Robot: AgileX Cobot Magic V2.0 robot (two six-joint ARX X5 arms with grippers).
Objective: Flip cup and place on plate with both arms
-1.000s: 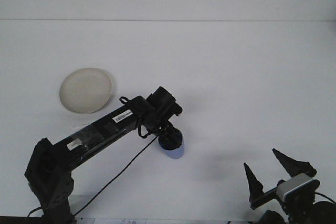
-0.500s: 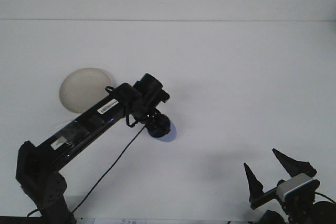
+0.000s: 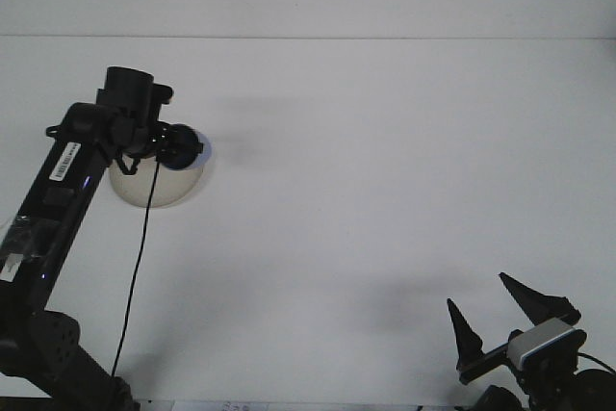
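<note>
Front view, left arm: your left gripper (image 3: 183, 149) has swung up and to the left from mid-table within the last second and now hangs over the right edge of the plate (image 3: 159, 190).
Front view, cup: the blue cup (image 3: 199, 148) has travelled with it; you see only a pale blue sliver past the dark fingers, above the plate's right rim.
Front view, left grip: the fingers are closed around the cup, which is what carried it off the table.
Front view, cup attitude: you cannot tell from here whether its mouth faces up, sideways or down; the gripper hides most of it.
Front view, plate: the pale round plate lies where it lay a second ago, now partly covered by the arm.
Front view, right arm: your right gripper (image 3: 496, 317) sits at the lower right corner with its two black fingers spread wide, holding nothing, unmoved across the frames.
Front view, table: the white table (image 3: 404, 161) is bare between the two arms.
Meaning for the task: transport looks nearly done; you probably have lowering and release left, centred more over the plate.
</note>
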